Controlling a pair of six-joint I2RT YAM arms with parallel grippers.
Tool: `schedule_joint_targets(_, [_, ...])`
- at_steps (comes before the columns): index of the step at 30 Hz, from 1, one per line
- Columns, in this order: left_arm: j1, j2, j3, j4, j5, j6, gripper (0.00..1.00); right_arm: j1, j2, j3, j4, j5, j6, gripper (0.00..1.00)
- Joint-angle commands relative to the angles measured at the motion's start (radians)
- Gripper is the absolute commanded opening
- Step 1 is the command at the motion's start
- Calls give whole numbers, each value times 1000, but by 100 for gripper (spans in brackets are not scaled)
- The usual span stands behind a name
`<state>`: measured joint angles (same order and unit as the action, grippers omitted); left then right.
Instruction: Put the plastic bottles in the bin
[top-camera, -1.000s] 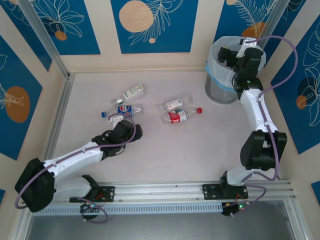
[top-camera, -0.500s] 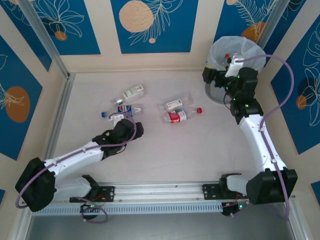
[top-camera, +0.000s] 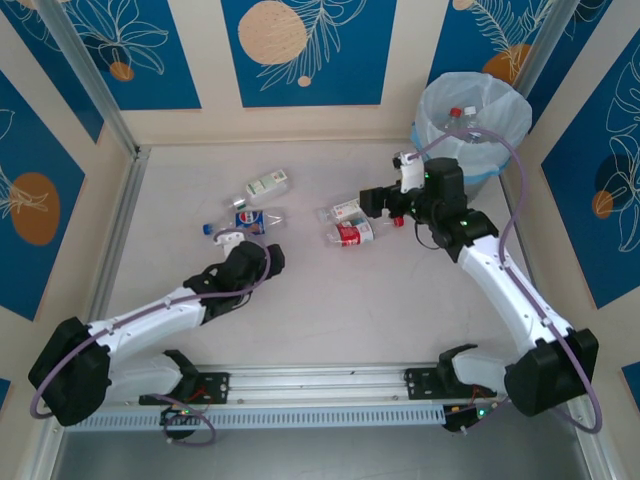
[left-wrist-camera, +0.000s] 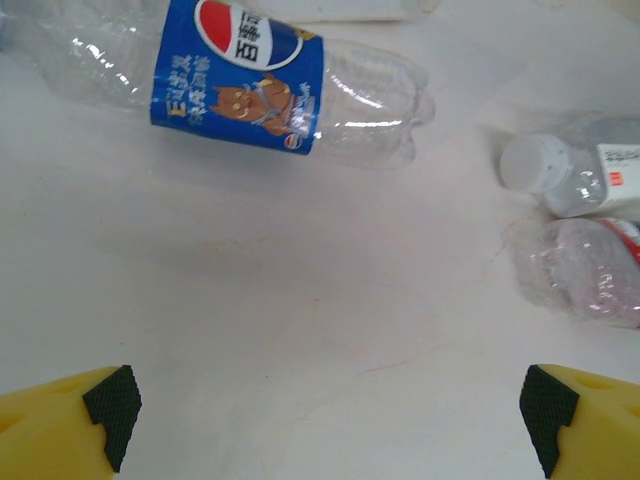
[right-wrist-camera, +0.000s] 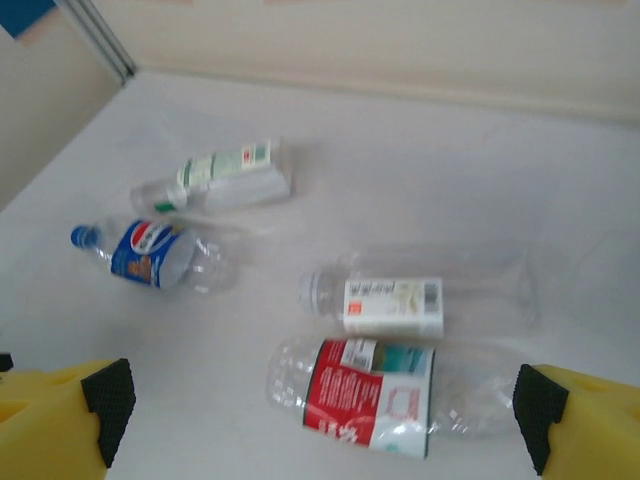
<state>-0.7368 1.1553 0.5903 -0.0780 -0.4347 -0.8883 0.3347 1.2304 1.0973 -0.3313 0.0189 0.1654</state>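
The left gripper (left-wrist-camera: 325, 425) is held wide open, with nothing between its yellow fingers (left-wrist-camera: 60, 425). Ahead of it, apart from both fingers, a blue-labelled bottle (left-wrist-camera: 240, 75) is laid on its side on the pale table (top-camera: 330, 300). Further off to the right of that wrist view, a white-capped bottle (left-wrist-camera: 575, 175) and the crumpled base of a red-labelled bottle (left-wrist-camera: 590, 270) are seen close together.

The right gripper (right-wrist-camera: 322, 418) is likewise spread to its full width and nothing is gripped. In its wrist view the red-labelled bottle is framed between the two fingers, on its side; whether it is touched cannot be told. Just beyond it, nearly parallel, the white-labelled bottle is laid. Further out to the left the blue-labelled bottle is found, and beyond that a green-and-white-labelled bottle (right-wrist-camera: 225, 175).

From above, the right gripper is seen just beside the red- and white-labelled pair. The bin (top-camera: 430, 140) is placed in the far right corner, behind this arm, and two capped bottles (top-camera: 462, 113) are seen inside its bag.
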Motion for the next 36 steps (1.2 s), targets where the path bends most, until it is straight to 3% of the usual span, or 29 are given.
schedule_joint_targets(1, [20, 50, 64, 51, 134, 88, 99, 38, 65, -14, -61, 49, 130, 99])
schedule_joint_targets(3, [33, 118, 137, 23, 249, 108, 99, 32, 96, -24, -35, 94, 274, 100])
schedule_joint_targets(6, [37, 210, 221, 7, 357, 125, 99, 7, 129, -98, 74, 61, 533, 100])
schedule_joint_targets(10, [39, 270, 267, 1, 361, 121, 99, 26, 152, -220, 222, 77, 778, 99])
schedule_joint_targets(17, [39, 288, 279, -32, 347, 132, 99, 80, 187, -318, 318, 87, 1039, 99])
schedule_joint_targets(22, [40, 284, 257, -2, 368, 136, 99, 154, 228, -403, 482, 194, 1290, 99])
schedule_joint_targets(27, [40, 248, 223, 62, 456, 177, 99, 189, 289, -395, 516, 229, 1369, 100])
schedule_joint_targets(36, [40, 195, 191, 23, 387, 175, 99, 224, 378, -393, 611, 284, 1469, 100])
